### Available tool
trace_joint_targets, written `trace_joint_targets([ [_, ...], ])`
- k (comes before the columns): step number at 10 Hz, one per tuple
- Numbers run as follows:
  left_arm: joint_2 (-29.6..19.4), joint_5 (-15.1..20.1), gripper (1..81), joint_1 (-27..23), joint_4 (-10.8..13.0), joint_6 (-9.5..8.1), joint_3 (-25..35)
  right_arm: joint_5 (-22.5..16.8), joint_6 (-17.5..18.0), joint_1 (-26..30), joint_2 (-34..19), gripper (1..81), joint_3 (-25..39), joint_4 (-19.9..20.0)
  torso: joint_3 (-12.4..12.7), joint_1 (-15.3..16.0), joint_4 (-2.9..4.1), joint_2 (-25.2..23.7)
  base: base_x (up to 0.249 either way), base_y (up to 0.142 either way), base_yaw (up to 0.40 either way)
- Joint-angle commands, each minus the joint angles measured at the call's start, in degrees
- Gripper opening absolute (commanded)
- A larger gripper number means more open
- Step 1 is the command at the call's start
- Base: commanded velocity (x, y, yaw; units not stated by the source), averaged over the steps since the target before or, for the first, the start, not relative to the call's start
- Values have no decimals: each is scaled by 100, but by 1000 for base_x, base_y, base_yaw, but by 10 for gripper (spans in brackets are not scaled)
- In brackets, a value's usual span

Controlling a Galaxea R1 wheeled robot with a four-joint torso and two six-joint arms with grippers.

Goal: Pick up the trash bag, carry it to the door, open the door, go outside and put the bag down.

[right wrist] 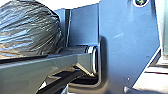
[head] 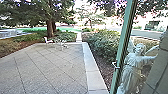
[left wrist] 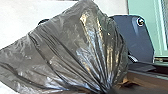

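Trash bag [left wrist: 70, 45]: thin dark plastic, glossy, creased into sharp folds, slightly see-through (sheen strongest along the ridges). Paving [head: 50, 65]: matt, gritty, rough, speckled like exposed-aggregate concrete. Pale border [head: 93, 66] beside it: smoother, also matt. Door edge [head: 123, 45]: smooth, green, looks like painted metal. Handle [head: 115, 65]: bright, metallic-looking. Statue [head: 132, 67]: matt, stone-like, robe modelled in folds.

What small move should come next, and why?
Probably ease forward over the paving, giving the green upright on the right some room: paving lies open ahead, that upright looks near, and the trash bag shows large in the left wrist view.
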Motion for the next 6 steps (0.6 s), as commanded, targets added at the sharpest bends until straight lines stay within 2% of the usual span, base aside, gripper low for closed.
trace_joint_targets([
  [1, -29, 319, 10, -266, 27, 18, 18, -369, -46, 252, 96, 811, 78, 0, 0, 0, 0, 0, 101, 0, 0],
  [6, -29, 319, 10, -266, 27, 18, 18, -369, -46, 252, 96, 811, 60, 0, 0, 2, 0, 0, 101, 0, 0],
])
